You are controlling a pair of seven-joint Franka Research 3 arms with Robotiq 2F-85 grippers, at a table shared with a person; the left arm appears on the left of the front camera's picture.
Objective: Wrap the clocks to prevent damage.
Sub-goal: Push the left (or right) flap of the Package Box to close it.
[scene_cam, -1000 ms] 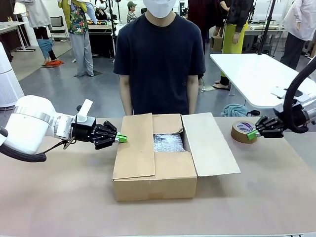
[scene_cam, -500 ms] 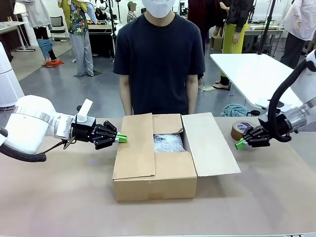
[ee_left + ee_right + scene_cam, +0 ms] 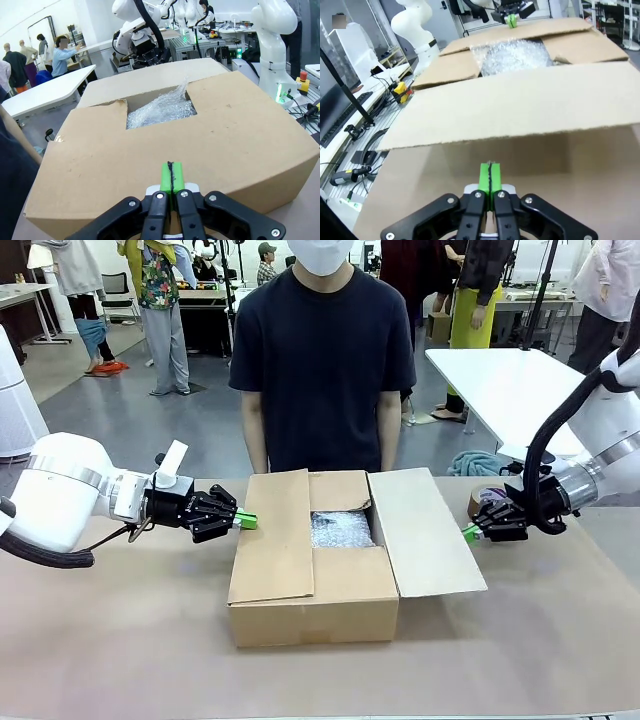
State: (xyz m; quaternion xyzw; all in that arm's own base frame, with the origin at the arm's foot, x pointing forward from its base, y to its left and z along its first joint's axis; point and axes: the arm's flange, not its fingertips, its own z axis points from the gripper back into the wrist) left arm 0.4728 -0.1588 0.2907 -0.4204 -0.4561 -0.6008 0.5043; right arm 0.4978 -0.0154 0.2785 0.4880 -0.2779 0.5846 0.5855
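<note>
A cardboard box [image 3: 310, 590] sits mid-table with bubble wrap [image 3: 340, 528] showing in its opening; the clocks are hidden. The left flap [image 3: 268, 535] lies over the box, and the right flap [image 3: 425, 530] slopes outward. My left gripper [image 3: 245, 521] is shut, pads together at the left flap's outer edge, holding nothing. In the left wrist view the gripper's tips [image 3: 171, 175] rest against the box top [image 3: 225, 125], with the bubble wrap [image 3: 160, 107] beyond. My right gripper [image 3: 470, 532] is shut and empty at the right flap's outer edge. The right wrist view has that gripper [image 3: 491, 175] just under the flap [image 3: 520, 110].
A roll of brown tape [image 3: 487, 500] lies on the table behind my right gripper. A person in a dark shirt [image 3: 322, 360] stands at the far edge, right behind the box. Bare tabletop [image 3: 320, 680] stretches in front of the box.
My right gripper has moved left, away from the tape roll and up to the right flap's edge. The left arm and the box have stayed put.
</note>
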